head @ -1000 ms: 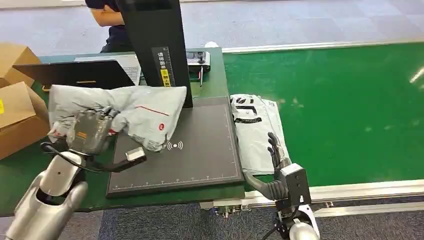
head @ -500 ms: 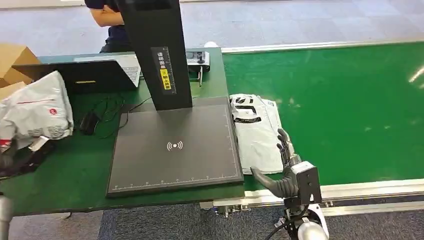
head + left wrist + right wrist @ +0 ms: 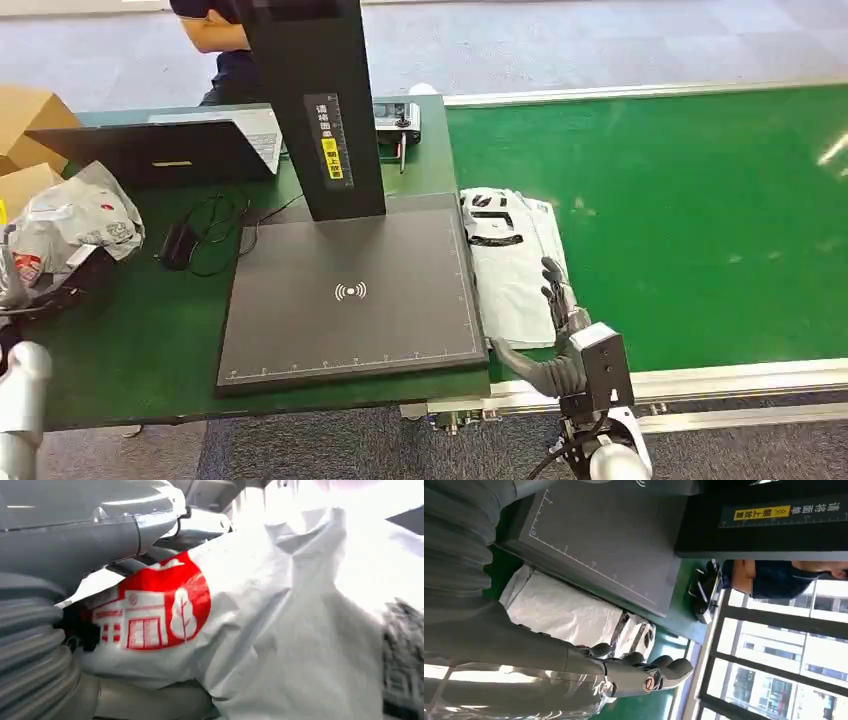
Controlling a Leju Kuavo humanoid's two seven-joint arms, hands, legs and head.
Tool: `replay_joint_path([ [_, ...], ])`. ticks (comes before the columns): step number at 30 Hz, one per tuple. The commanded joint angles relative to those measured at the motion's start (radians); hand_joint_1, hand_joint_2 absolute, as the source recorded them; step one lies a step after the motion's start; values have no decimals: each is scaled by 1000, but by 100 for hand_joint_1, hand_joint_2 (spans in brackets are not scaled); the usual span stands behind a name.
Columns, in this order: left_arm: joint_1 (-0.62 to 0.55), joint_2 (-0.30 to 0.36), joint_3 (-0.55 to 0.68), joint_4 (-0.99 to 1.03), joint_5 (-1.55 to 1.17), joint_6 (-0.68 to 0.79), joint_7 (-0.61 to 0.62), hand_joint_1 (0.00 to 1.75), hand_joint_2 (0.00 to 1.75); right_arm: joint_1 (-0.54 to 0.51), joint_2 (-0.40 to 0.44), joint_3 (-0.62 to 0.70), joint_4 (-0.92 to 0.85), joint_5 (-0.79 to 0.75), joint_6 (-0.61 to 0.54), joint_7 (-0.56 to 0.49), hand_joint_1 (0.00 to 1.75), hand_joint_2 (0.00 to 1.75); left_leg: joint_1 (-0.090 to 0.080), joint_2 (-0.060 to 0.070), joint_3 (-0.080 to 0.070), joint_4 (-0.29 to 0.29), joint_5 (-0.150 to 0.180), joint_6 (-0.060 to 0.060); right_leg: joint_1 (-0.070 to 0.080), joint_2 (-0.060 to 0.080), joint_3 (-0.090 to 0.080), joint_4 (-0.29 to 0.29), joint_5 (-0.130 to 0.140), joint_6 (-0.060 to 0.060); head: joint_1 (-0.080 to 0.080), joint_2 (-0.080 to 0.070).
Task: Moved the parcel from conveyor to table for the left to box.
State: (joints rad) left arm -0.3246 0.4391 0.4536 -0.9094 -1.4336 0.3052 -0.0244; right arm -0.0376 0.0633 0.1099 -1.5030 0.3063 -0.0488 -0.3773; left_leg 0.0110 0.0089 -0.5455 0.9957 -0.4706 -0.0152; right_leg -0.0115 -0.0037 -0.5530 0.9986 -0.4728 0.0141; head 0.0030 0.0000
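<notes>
Right hand (image 3: pixel 562 330) upright, fingers (image 3: pixel 639 672) extended.

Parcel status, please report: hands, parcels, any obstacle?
Left hand holds grey parcel at table's left edge by cardboard box. Right hand open beside second parcel on conveyor. No obstacle seen.

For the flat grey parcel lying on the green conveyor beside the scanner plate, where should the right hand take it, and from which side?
Probably the near edge of the grey parcel, approached from the robot's side, where the right hand already hovers, open. The bag lies flat and limp, so sliding the fingers under that edge and pinching should work. Its left edge lies close against the scanner plate, leaving little room.
</notes>
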Motion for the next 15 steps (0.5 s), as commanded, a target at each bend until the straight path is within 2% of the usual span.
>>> replay_joint_path([
  [1, -87, -58, -38, 84, -3, 110, -20, 0, 175, -35, 21, 21, 42, 5, 8, 8, 0, 175, 0, -3, 0, -2, 1, 1, 0, -2, 1, -1, 0, -1, 0, 0],
  [5, -33, -87, 7, -23, 13, 209, -43, 0, 175, -36, 26, 24, 60, 11, 9, 4, 0, 175, 0, -3, 1, -2, 2, 1, 0, -2, 1, -2, 1, -1, 0, 0],
  [7, -23, -90, 14, -47, 18, 207, -48, 0, 175, -42, 26, 25, 67, 12, 8, 3, 0, 175, 0, -2, 0, -1, 1, 0, 0, -1, 0, -1, 0, -1, 0, 0],
  [10, -2, -131, 32, -137, 94, 262, -117, 0, 175, -51, 24, 25, 85, 9, 2, -2, 0, 175, 0, -2, 0, -1, 1, 1, 1, -1, 0, -2, 1, -1, 0, 0],
  [12, 51, -196, 16, -293, 171, 255, -172, 0, 175, -49, 19, 25, 92, 6, -9, -7, 0, 175, 0, -2, 0, -1, 1, 1, 1, -1, 0, -2, 1, 0, 0, 0],
  [13, 67, -216, 8, -342, 172, 238, -159, 0, 175, -47, 18, 25, 92, 5, -10, -8, 0, 175, 0, -3, 0, -2, 1, 1, 1, -2, 1, -3, 1, 0, 0, 0],
  [14, 101, -259, -30, -448, 306, 212, -246, 0, 175, -43, 17, 22, 92, 6, -15, -10, 0, 175, 0, -3, 0, -1, 1, 1, 0, -3, 1, -2, 0, 0, 0, 0],
  [15, 128, -286, -52, -525, 323, 191, -244, 0, 175, -40, 15, 20, 90, 6, -16, -10, 0, 175, 0, -4, 0, -2, 1, 2, 0, -3, 1, -3, 1, 0, 0, 0],
])
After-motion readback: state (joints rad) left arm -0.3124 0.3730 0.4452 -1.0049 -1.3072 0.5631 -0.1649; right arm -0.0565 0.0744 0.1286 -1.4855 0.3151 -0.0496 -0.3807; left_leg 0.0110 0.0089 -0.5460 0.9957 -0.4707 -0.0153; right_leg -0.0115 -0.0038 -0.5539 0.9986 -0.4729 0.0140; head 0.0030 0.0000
